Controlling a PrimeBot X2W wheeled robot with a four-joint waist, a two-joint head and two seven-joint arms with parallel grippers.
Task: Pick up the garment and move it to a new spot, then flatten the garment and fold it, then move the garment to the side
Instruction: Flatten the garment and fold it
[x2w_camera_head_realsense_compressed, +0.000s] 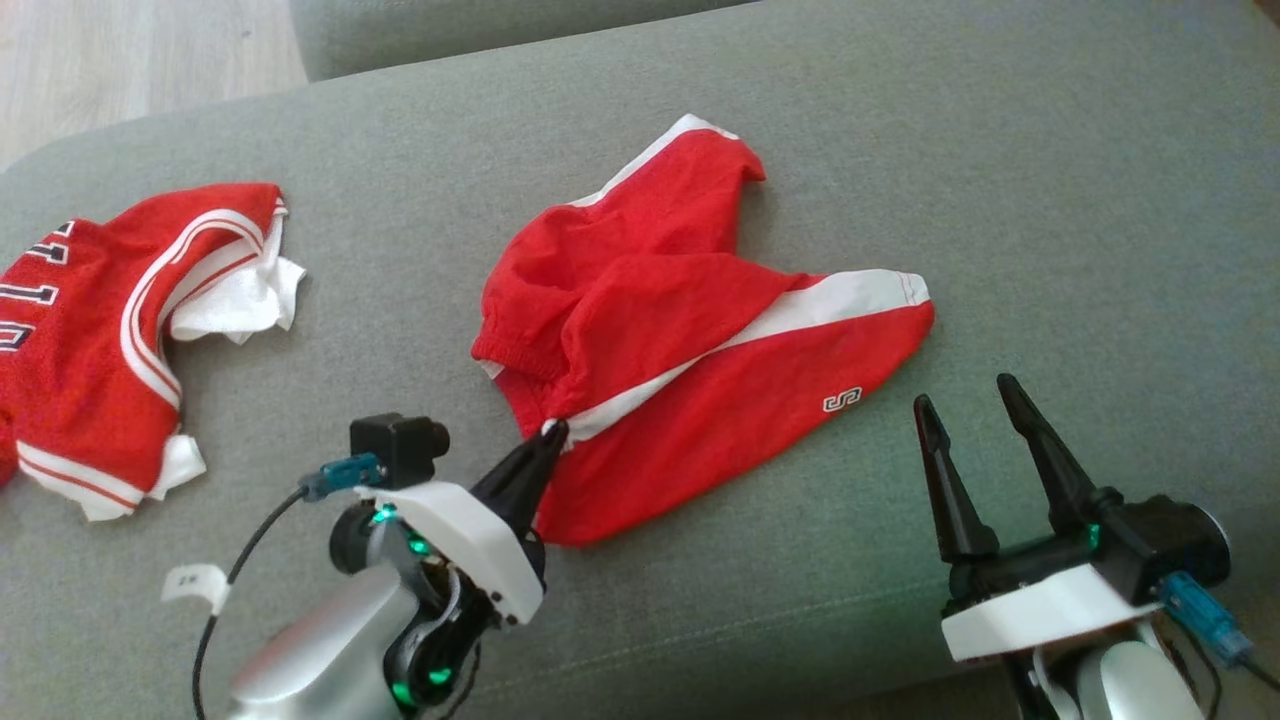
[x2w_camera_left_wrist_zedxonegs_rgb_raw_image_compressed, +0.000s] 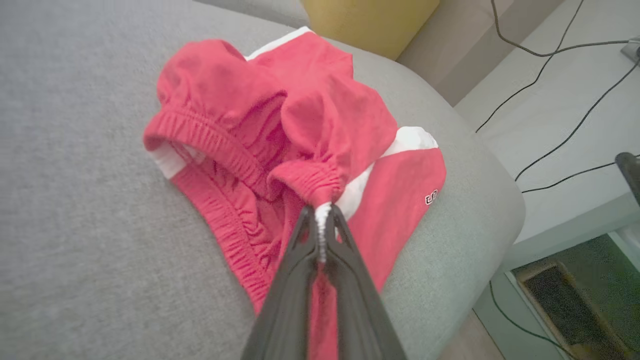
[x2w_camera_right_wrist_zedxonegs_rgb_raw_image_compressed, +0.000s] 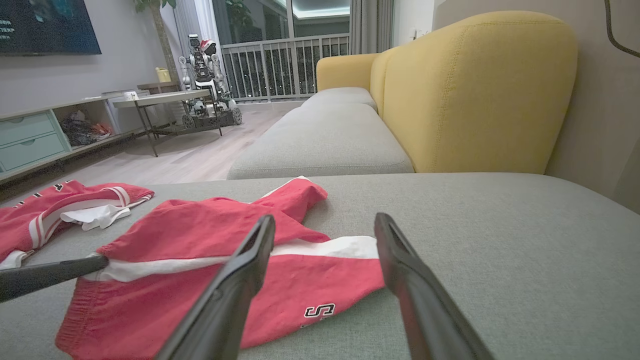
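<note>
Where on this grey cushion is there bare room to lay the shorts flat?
Widest bare cushion lies right of the shorts, beyond the right gripper. A narrower strip runs behind them. Left is crowded: jersey, and left gripper pinching the shorts.

Matt red cloth shorts (x2w_camera_head_realsense_compressed: 700, 370)

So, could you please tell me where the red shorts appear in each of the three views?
Head view: red shorts at centre, left claw shut on their near edge.
Left wrist view: shorts at centre, bunched above that claw.
Right wrist view: shorts at lower left, beyond the open right claw.
Shared landmark: the white S logo on the leg.
</note>
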